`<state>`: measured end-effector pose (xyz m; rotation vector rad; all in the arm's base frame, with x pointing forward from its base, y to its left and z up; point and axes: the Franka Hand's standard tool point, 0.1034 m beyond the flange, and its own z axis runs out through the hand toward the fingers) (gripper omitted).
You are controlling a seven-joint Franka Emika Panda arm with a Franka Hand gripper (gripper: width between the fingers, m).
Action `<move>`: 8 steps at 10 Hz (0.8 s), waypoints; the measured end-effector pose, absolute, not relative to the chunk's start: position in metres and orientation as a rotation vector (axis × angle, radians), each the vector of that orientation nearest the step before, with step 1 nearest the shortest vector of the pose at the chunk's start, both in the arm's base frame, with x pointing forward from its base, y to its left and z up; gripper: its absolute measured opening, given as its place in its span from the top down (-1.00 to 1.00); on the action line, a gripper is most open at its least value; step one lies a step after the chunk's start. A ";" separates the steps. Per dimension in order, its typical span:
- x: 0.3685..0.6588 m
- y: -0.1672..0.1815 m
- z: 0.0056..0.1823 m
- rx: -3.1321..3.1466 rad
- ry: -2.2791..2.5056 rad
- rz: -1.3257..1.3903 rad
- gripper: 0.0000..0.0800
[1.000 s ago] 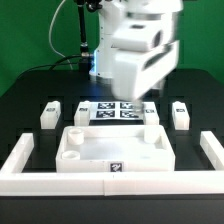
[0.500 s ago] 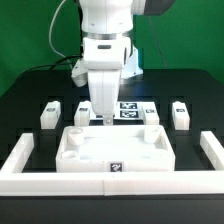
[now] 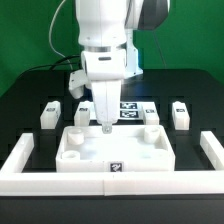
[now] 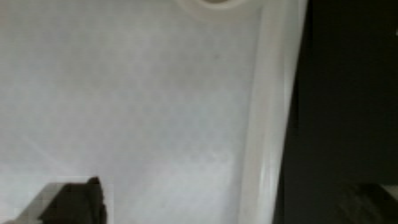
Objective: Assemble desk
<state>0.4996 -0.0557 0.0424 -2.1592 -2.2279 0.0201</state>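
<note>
The desk panel [image 3: 115, 150], white and rimmed with round corner sockets, lies flat in the middle of the table. Several small white block legs stand behind it: a pair toward the exterior view's left [image 3: 48, 115] and a pair toward its right [image 3: 180, 115]. My gripper [image 3: 105, 124] hangs straight down over the panel's far rim, open and holding nothing. In the wrist view the panel's surface [image 4: 143, 110] fills most of the picture, with a socket [image 4: 214, 3] at the edge. One dark finger [image 4: 71, 203] is over the panel and the other is beyond the rim [image 4: 270, 120], over the black table.
The marker board [image 3: 128, 110] lies flat behind the panel, partly hidden by my arm. A low white border wall [image 3: 110, 183] runs along the front and up both sides [image 3: 18, 155]. A green backdrop stands behind.
My arm has swung from right of centre in the exterior view to above the panel's far rim, and has come down a little. Panel and legs have not moved.
</note>
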 end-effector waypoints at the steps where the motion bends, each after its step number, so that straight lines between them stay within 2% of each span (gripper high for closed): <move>1: 0.496 -0.056 0.029 -2.157 -2.215 0.026 -0.62; 3: 0.492 -0.042 0.013 -2.248 -2.111 0.038 -0.62; 4: 0.493 -0.023 0.012 -2.283 -2.088 0.058 -0.62; 6: 0.492 -0.034 0.012 -2.276 -2.095 0.059 -0.62; 7: 0.492 -0.033 0.012 -2.274 -2.096 0.060 -0.38; 8: 0.492 -0.034 0.012 -2.274 -2.096 0.060 -0.04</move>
